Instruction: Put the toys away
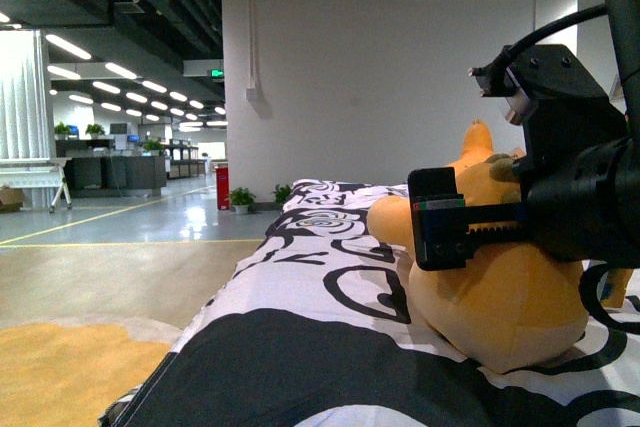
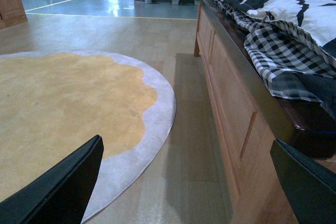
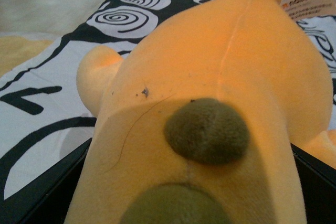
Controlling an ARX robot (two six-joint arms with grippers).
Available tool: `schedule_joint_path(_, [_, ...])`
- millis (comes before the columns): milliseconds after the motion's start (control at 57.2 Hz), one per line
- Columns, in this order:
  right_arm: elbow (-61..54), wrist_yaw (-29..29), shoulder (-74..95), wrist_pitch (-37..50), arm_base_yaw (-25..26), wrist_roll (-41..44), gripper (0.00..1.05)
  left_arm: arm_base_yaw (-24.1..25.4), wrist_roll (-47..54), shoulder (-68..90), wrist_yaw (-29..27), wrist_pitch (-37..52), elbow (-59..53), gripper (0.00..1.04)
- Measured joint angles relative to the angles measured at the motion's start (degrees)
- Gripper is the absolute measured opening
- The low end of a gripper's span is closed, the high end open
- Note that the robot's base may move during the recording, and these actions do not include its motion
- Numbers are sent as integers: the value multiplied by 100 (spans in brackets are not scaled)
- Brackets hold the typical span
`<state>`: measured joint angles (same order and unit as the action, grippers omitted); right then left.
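Left gripper is hanging low beside the bed, fingers spread wide with nothing between them, just floor and the yellow round rug underneath. Right gripper is right up on the plush. In the right wrist view the plush fills the gap between the two black fingers and looks like it touches both. Honestly can't tell if it's actually squeezing or only bracketing it.

The plush is orange-yellow with a dark brown patch on the end nearest the camera. It sits on the black-and-white bedspread with one ear-like point sticking up, and a paper tag shows at its far end. A checkered sheet hangs over the wooden bed frame.

Further back there's shiny floor, a red bin, a few potted plants, a big white wall and office desks way off on the left
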<state>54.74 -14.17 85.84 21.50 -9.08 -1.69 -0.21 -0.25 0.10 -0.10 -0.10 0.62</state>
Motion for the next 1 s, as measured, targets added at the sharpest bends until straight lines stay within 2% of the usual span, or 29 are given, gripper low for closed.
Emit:
schedule_joint_path(175, [-129, 223, -20, -52, 37, -136, 104, 0, 0, 0, 0, 0, 0, 99])
schedule_joint_path(612, [-190, 391, -415, -144, -162, -238, 41, 0, 0, 0, 0, 0, 0, 99])
schedule_joint_path(770, [-192, 761, -844, -273, -260, -455, 21, 0, 0, 0, 0, 0, 0, 99])
schedule_joint_path(822, [-199, 938, -1049, -317, -260, -560, 18, 0, 0, 0, 0, 0, 0, 99])
schedule_joint_path(927, [-229, 1215, -1506, -387, -188, -713, 18, 0, 0, 0, 0, 0, 0, 99])
schedule_joint_path(997, [-369, 1491, -2059, -448, 46, -866, 18, 0, 0, 0, 0, 0, 0, 99])
